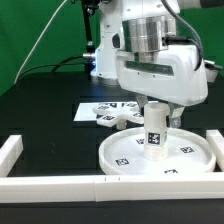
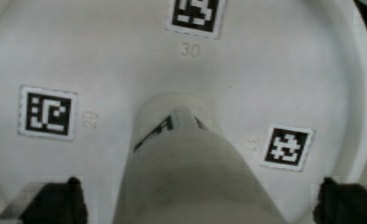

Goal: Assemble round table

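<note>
The large rimmed round disc (image 1: 128, 150) lies flat on the black table at the exterior view's right. The short cylindrical leg (image 1: 155, 130) stands upright at its middle, with a tag on its side. My gripper (image 1: 157, 106) is straight above the leg and straddles its top. In the wrist view the leg (image 2: 194, 165) rises between my dark fingertips (image 2: 55, 202); a gap shows on each side, so my gripper (image 2: 201, 206) is open. The disc (image 2: 144, 70) with its tags fills the background. The small cross-shaped foot (image 1: 115, 120) lies beside the disc, at the edge of the marker board (image 1: 98, 106).
White straight border rails run along the table's front (image 1: 60, 186), the exterior view's left (image 1: 10, 150) and the exterior view's right (image 1: 214, 145). The arm's base (image 1: 105, 50) stands behind the marker board. A green backdrop hangs at the back.
</note>
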